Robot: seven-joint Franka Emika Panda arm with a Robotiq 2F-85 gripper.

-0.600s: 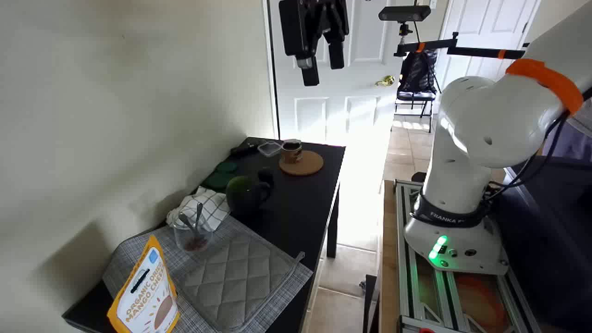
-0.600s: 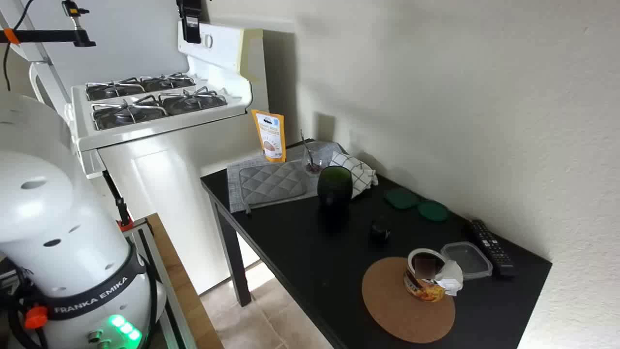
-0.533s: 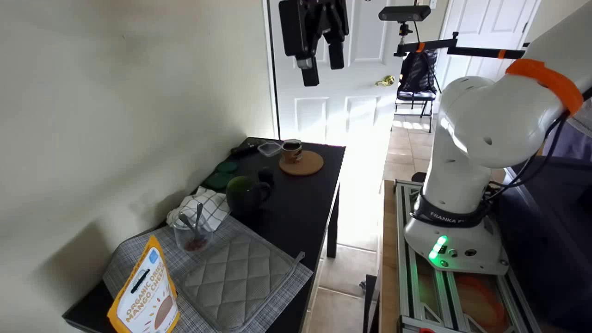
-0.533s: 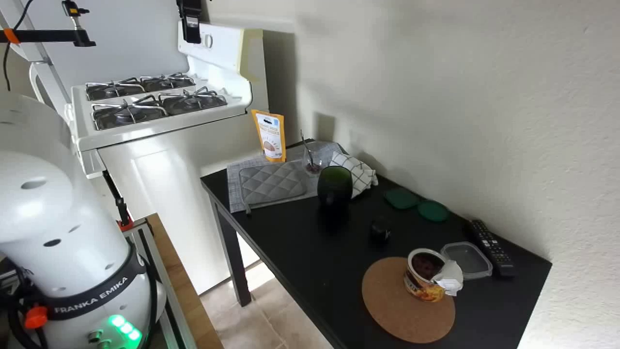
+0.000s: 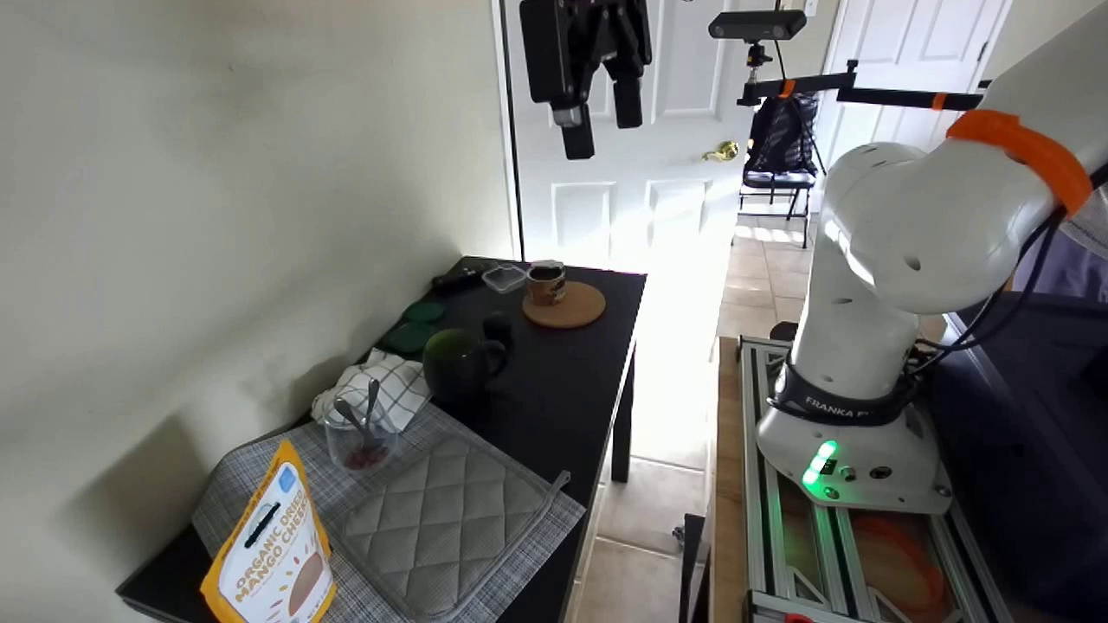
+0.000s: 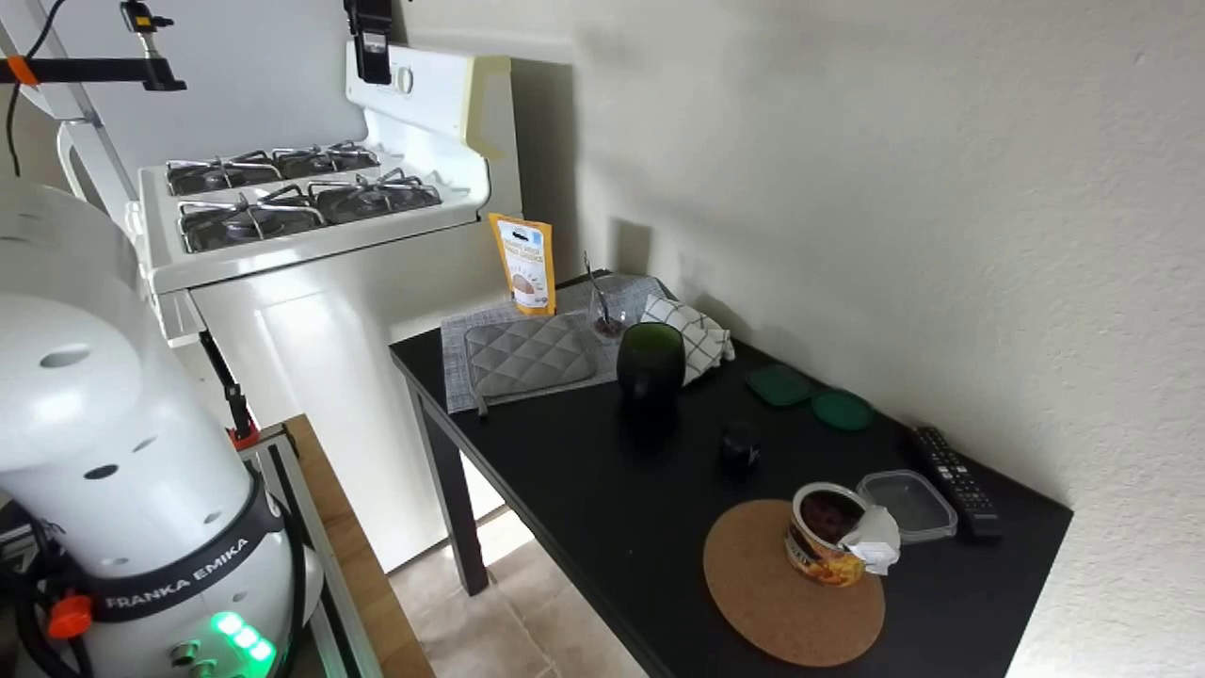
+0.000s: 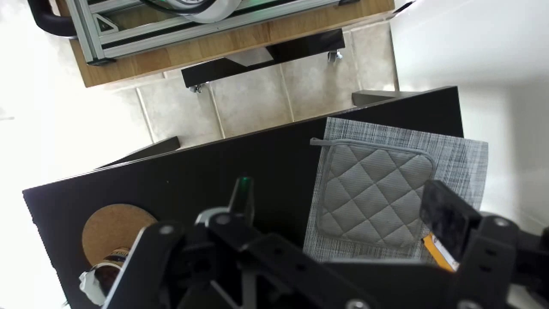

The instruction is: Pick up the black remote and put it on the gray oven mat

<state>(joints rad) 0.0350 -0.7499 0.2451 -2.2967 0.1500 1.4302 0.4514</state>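
Note:
The black remote [image 6: 955,482] lies at the far corner of the black table, against the wall; it shows small and dark in an exterior view [image 5: 457,280]. It is out of sight in the wrist view. The gray quilted oven mat [image 5: 450,523] lies flat on a woven gray placemat at the opposite end, also in an exterior view [image 6: 532,356] and the wrist view [image 7: 379,193]. My gripper [image 5: 603,128] is high above the table, touching nothing. In the wrist view its fingers [image 7: 336,193] are wide apart with nothing between them.
Beside the remote are a clear plastic lid [image 6: 908,506] and an open cup [image 6: 824,537] on a round cork board [image 6: 753,593]. A dark green mug [image 6: 651,363], green coasters [image 6: 779,386], a checkered towel [image 5: 381,385], a glass with spoons [image 5: 359,441] and an upright pouch [image 5: 277,545] stand along the wall.
My gripper has stayed practically in place in an exterior view. It stays open. The objects on the table have not moved.

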